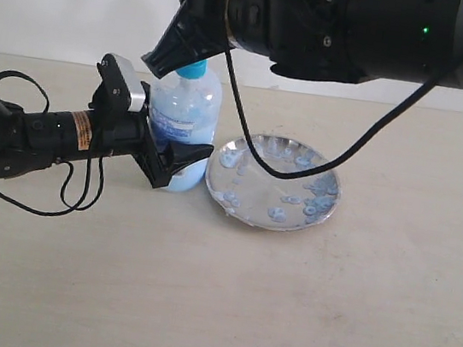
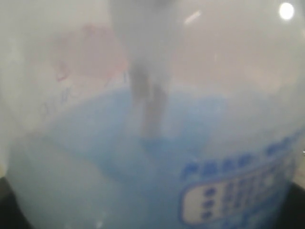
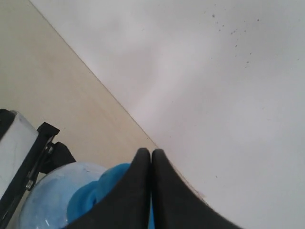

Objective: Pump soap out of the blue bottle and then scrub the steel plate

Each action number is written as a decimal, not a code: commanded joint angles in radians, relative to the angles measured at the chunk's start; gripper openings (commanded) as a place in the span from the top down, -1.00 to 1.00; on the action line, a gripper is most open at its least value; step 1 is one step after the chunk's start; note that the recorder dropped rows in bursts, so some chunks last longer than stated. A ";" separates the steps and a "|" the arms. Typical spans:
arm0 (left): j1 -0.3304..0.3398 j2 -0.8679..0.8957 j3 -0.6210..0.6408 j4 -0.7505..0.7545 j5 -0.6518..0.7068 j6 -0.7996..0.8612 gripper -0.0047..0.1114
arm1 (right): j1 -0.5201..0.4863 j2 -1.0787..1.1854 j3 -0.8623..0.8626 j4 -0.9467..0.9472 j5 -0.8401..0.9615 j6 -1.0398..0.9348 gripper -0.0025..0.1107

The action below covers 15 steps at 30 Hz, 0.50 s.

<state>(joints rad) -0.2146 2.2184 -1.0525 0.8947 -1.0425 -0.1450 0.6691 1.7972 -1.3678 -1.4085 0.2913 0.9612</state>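
The blue bottle (image 1: 189, 116) stands upright left of the steel plate (image 1: 214, 174), with light blue soap (image 1: 186, 180) in its lower part. My left gripper (image 1: 178, 162) comes in from the left and is shut on the bottle's lower body. In the left wrist view the bottle (image 2: 152, 71) fills the frame, showing soap (image 2: 109, 157) and label (image 2: 233, 191). My right gripper (image 1: 155, 63) is shut with nothing between its fingers and sits on the blue pump top (image 1: 194, 70). The right wrist view shows the closed gripper (image 3: 151, 152) over the pump top (image 3: 90, 200). Pale blue soap blobs (image 1: 322, 188) dot the plate.
A black cable (image 1: 301, 168) from the right arm hangs in a loop over the plate. The left arm's cable (image 1: 65, 193) trails on the beige table (image 1: 212, 309). A white wall (image 3: 214, 71) stands behind the table.
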 commanded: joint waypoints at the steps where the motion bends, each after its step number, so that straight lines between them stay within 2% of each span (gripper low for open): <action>1: -0.005 0.000 -0.001 0.022 0.004 0.025 0.85 | -0.001 0.080 0.031 0.115 0.000 0.005 0.96; 6: -0.005 0.000 -0.001 0.022 0.004 0.025 0.85 | -0.001 0.100 0.031 0.147 0.012 0.001 0.96; 9: -0.005 0.000 -0.001 0.022 0.004 0.025 0.85 | -0.001 0.090 0.031 0.075 0.022 -0.001 0.96; 12: -0.005 0.000 -0.001 -0.036 0.004 0.000 0.85 | -0.001 0.043 0.029 -0.145 0.102 0.051 0.96; 13: -0.005 0.002 -0.001 -0.107 -0.012 -0.020 0.85 | -0.001 0.009 0.029 -0.268 0.157 0.138 0.96; 15: -0.005 0.004 -0.001 -0.218 -0.043 -0.021 0.85 | -0.001 -0.071 0.029 -0.336 0.214 0.304 0.96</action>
<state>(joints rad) -0.2162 2.2259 -1.0525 0.7982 -1.0347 -0.1753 0.6691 1.7899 -1.3434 -1.6875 0.4552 1.1402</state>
